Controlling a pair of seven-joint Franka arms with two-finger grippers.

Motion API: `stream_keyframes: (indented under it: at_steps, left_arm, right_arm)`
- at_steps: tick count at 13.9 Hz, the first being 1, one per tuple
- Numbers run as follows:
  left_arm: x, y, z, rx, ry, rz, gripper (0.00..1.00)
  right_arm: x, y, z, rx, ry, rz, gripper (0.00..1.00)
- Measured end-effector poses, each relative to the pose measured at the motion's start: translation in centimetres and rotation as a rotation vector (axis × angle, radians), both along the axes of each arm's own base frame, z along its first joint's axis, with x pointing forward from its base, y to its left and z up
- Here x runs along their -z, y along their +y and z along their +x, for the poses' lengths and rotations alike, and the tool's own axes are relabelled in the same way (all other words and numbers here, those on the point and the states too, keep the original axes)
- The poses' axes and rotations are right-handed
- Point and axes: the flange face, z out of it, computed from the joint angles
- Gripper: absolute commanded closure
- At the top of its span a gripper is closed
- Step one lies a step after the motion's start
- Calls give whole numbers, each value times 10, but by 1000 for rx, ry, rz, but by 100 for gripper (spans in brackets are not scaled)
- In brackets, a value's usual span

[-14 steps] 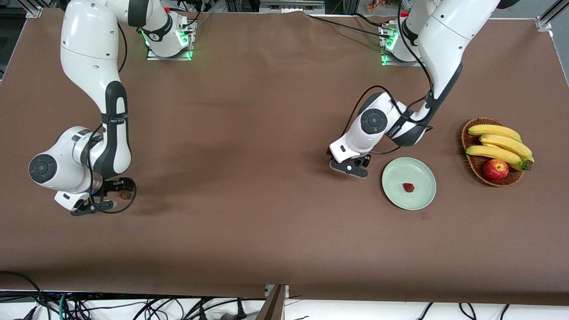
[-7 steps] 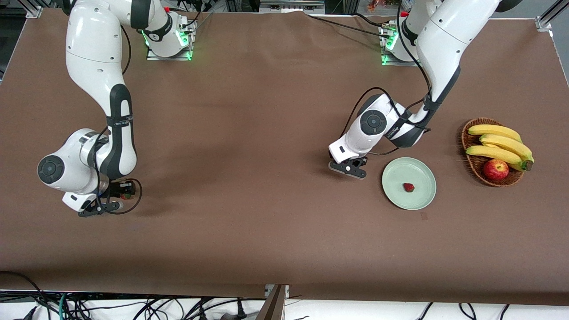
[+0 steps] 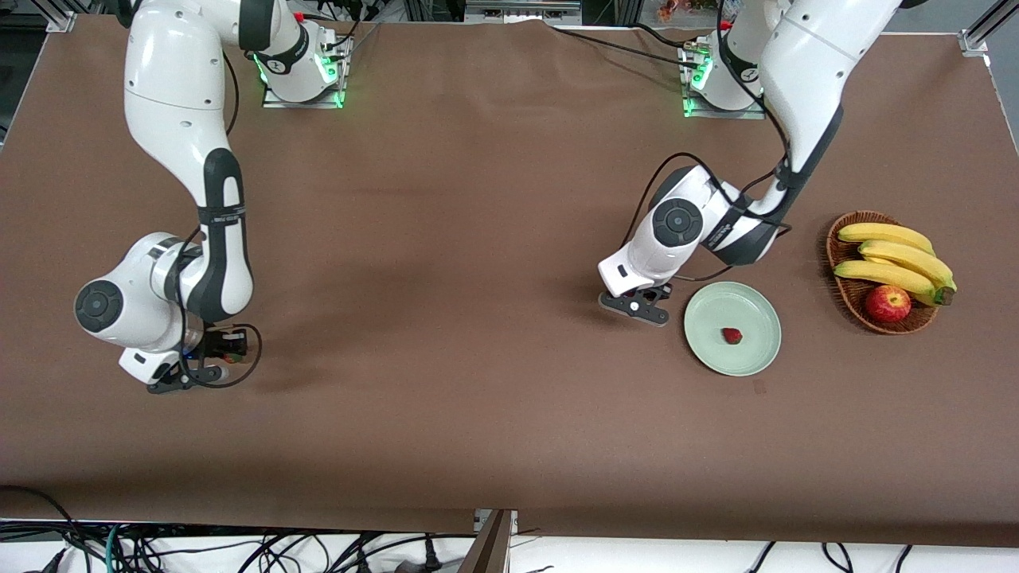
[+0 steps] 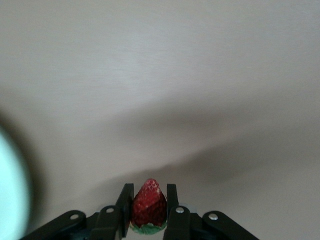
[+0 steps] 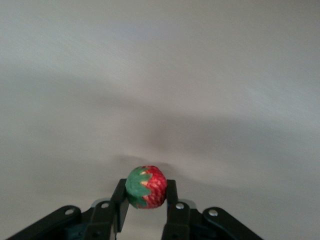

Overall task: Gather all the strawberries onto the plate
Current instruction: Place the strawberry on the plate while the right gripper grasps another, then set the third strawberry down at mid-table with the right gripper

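One strawberry (image 3: 732,336) lies in the pale green plate (image 3: 756,314). My left gripper (image 3: 639,305) hangs over the cloth just beside the plate's rim, on the side toward the right arm. It is shut on a second strawberry (image 4: 148,205), tip pointing out. The plate's edge (image 4: 10,192) shows in the left wrist view. My right gripper (image 3: 216,356) is over the cloth at the right arm's end of the table. It is shut on a third strawberry (image 5: 146,187) with its green top showing.
A brown wicker basket (image 3: 844,296) with bananas (image 3: 892,256) and a red apple (image 3: 888,303) stands beside the plate, toward the left arm's end. Brown cloth covers the table. Cables hang at the edge nearest the front camera.
My right gripper has moved with its strawberry a little toward the table's middle. My left gripper has shifted slightly toward the plate with its strawberry.
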Motion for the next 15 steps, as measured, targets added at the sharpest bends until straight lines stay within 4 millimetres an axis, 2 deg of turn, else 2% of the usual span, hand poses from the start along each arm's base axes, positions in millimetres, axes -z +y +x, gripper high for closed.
stream_keyframes:
  at_steps: [1,3,5,6,8,10,12,13,14,15]
  left_arm:
    - [-20,7,8,24,21,35,99]
    - [-53,26,24,101,66,79,98]
    - [-63,63,41,187,92,77,95]
    - [-60,86,48,225,107,70,95]
    - [-47,133,58,276,144,49,95]
    - [-23,176,63,309,187,19,93]
    - [2,196,65,325,205,-12,86]
    - [10,196,64,328,212,-20,63]
    - [16,194,63,332,217,-25,1]
    - [20,192,62,335,222,-29,0]
  right_arm:
    - [-12,36,6,39,-8,15,97]
    - [-43,128,12,141,-24,47,96]
    - [-74,224,7,244,-39,103,95]
    - [-81,268,0,282,-30,149,95]
    - [-82,345,-22,366,4,245,93]
    - [-70,421,-54,462,3,366,92]
    - [-49,494,-98,533,-6,463,85]
    - [-37,524,-121,556,-13,491,78]
    - [-26,550,-143,579,-23,516,50]
    - [-17,574,-165,607,-32,542,24]
